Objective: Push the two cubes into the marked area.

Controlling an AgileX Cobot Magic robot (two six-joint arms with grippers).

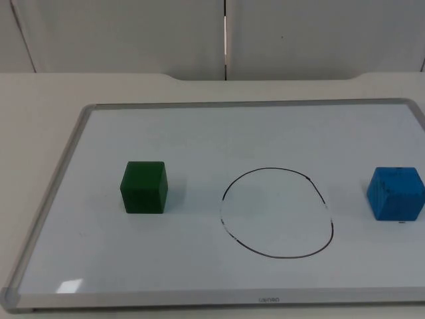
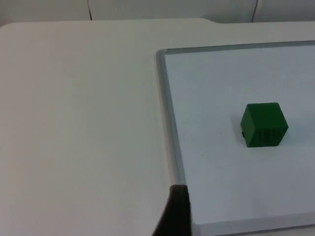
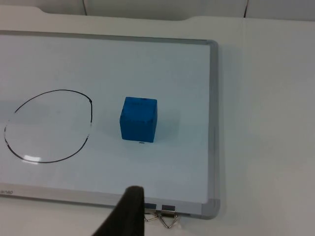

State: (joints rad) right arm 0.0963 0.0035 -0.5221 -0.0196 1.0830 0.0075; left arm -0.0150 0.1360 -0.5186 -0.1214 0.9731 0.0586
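Two cubes (image 1: 143, 187) (image 1: 396, 193) on whiteboard (image 1: 199, 133), drawn ring (image 1: 277, 212) between them

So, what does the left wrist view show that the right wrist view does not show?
The left wrist view has the green cube and the whiteboard's left frame edge, with a wide stretch of bare table beside it. The right wrist view has the blue cube, the hand-drawn black circle, which has no cube inside, and metal binder clips at the board's near corner. Both show the whiteboard, the grey partition wall and one black fingertip.
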